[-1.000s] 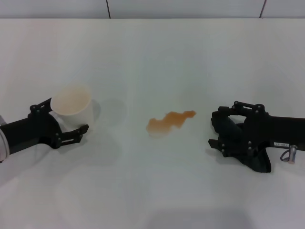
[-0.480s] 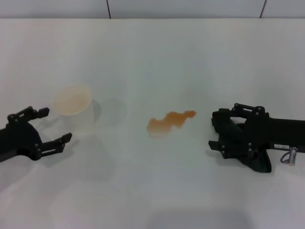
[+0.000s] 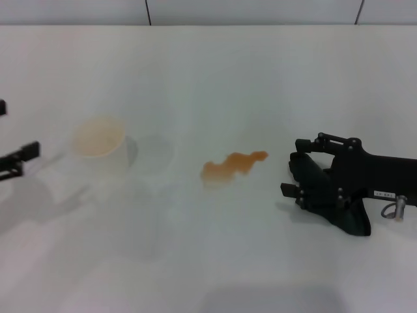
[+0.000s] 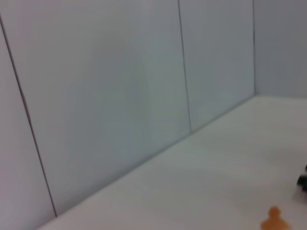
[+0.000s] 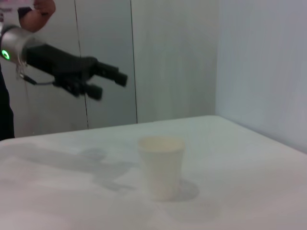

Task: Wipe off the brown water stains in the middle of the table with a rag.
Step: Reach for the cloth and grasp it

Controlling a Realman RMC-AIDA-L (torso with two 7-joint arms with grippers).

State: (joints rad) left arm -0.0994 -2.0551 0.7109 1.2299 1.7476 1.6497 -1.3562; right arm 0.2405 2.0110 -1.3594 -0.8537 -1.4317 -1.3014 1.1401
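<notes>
Orange-brown liquid forms the brown water stains (image 3: 232, 165) near the middle of the surface (image 3: 215, 72), slightly toward the right edge. The streak is thin and wavy; its narrow, more saturated end points toward the right edge, and its wider, paler, blotchy end points toward the left edge. In the left wrist view only a small orange tip of the stains (image 4: 275, 220) shows, low on the white top.

The surface is plain white, smooth and matte, and it meets a pale panelled wall along its far edge.

The right pincer (image 3: 294, 171), black metal with visible linkages and screws, lies low over the surface near the right edge, just beside the narrow end of the stains and apart from them. A dark mass shows between its fingers; whether this is the rag cannot be told, but the fingers are apart.

A whitish translucent cup (image 3: 100, 150) with a faint orange tint inside stands upright toward the left edge, well apart from the stains. In the right wrist view the cup (image 5: 161, 166) tapers toward its base.

The left pincer (image 5: 111, 82) is raised above the surface at the left edge, its black fingers spread apart and holding nothing.
</notes>
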